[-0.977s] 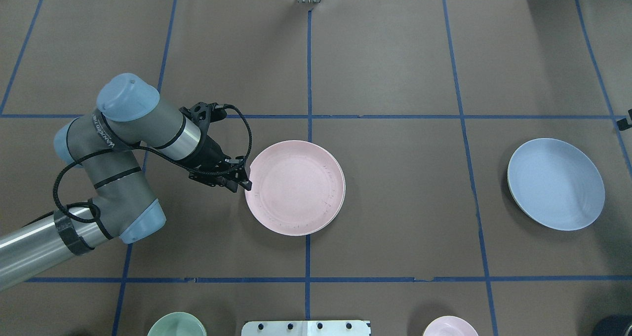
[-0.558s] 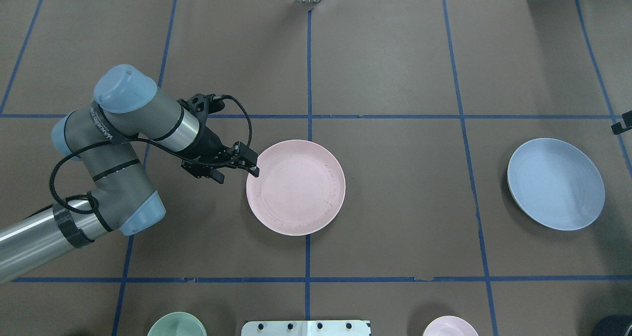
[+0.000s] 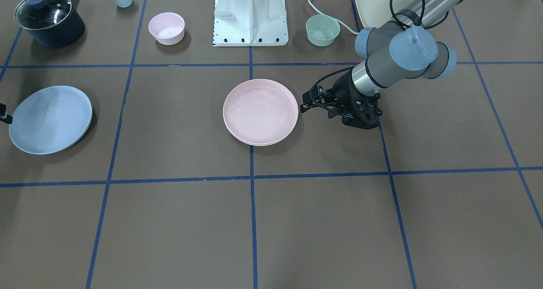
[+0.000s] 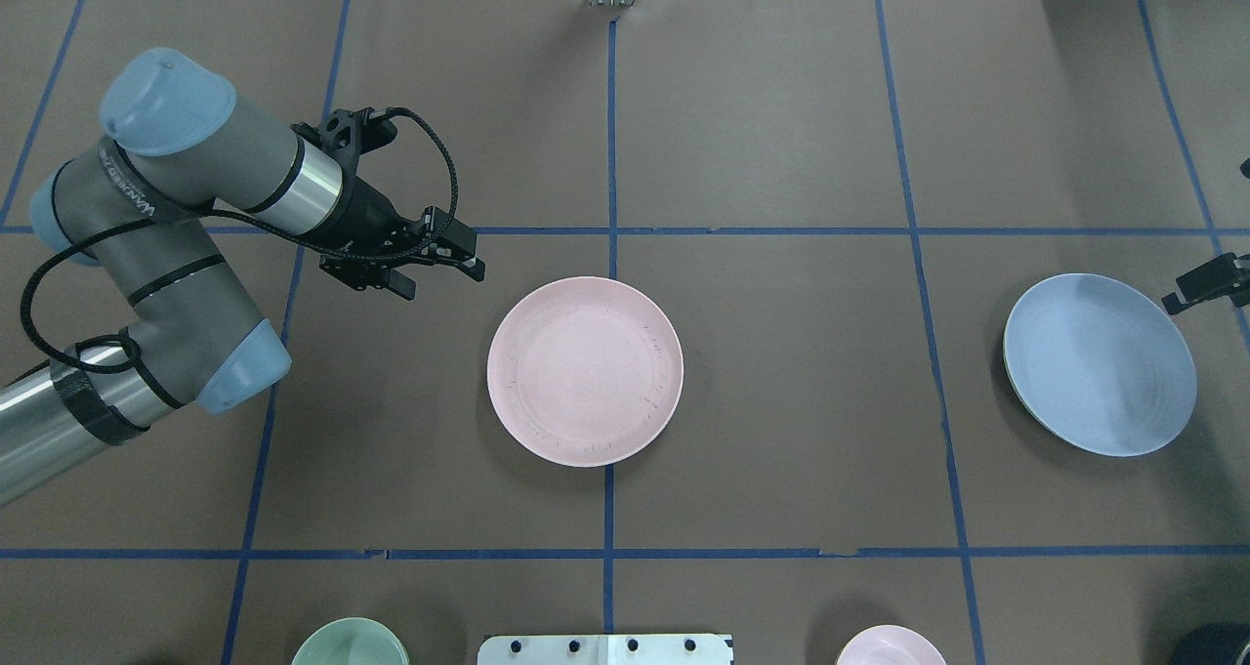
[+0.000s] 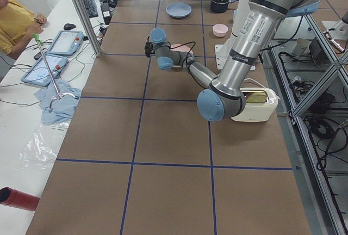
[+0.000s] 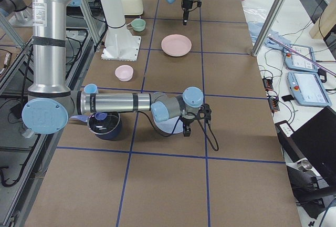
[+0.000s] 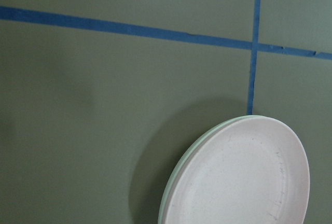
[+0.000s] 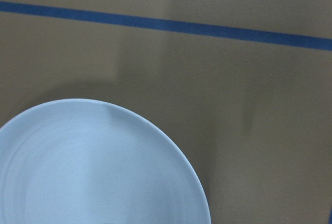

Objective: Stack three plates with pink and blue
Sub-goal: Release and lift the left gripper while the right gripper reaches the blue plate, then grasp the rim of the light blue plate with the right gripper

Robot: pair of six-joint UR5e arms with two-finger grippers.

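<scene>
The pink plate (image 4: 584, 370) sits mid-counter (image 4: 781, 108) on top of the cream plate (image 3: 258, 144), whose rim just peeks out beneath it. So I'd say two of the three are stacked and only the blue plate (image 4: 1099, 364) remains, alone and well off to the pink plate's right, robot-wise. The left gripper (image 3: 303, 102) hangs just beside the pink plate on its other side, jaws apart and empty. The right gripper (image 4: 1187, 294) is at the blue plate's rim farthest from the pink plate; I can't tell how its jaws stand. Next, I reckon, it must pinch that thin rim, lift, and carry the plate over to set it centred on the pink plate. The mint bowl (image 3: 322, 30), pink bowl (image 3: 166, 27) and pot (image 3: 48, 19) stand behind the pink plate, toward the robot's base and off that path. Only the left gripper, so near the pink plate, might get in the way.
</scene>
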